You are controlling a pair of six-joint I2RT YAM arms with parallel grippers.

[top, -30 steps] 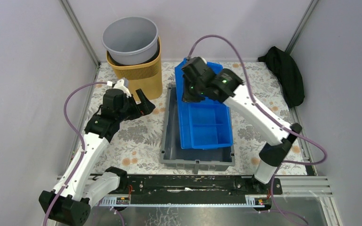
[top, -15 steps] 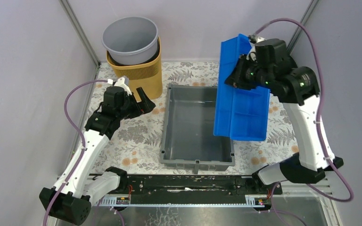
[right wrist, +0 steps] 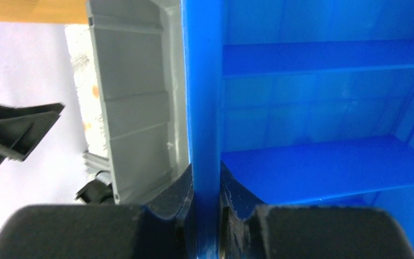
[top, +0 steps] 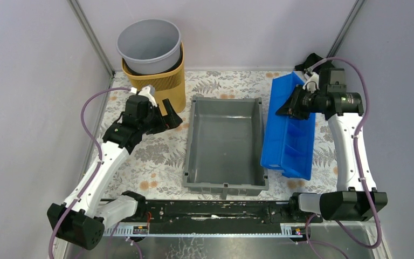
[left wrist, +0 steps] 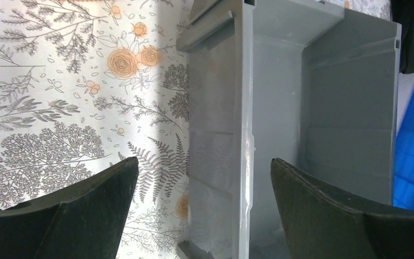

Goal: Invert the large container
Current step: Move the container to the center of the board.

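Smoothly moulded grey crate [top: 225,186]; partitioned blue tray [top: 288,156].

Right gripper [right wrist: 206,189] clamped on the thin wall of a blue tray [right wrist: 323,108], one dark finger pressed to either side, tray dividers filled the right, large container [right wrist: 135,108] stood just left, ochre strip [right wrist: 32,11] lay top left, black angular part [right wrist: 11,135] showed at the left edge.

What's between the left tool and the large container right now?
Only a strip of bare floral tablecloth; the top view shows the left tool just beside the left wall of the large container.
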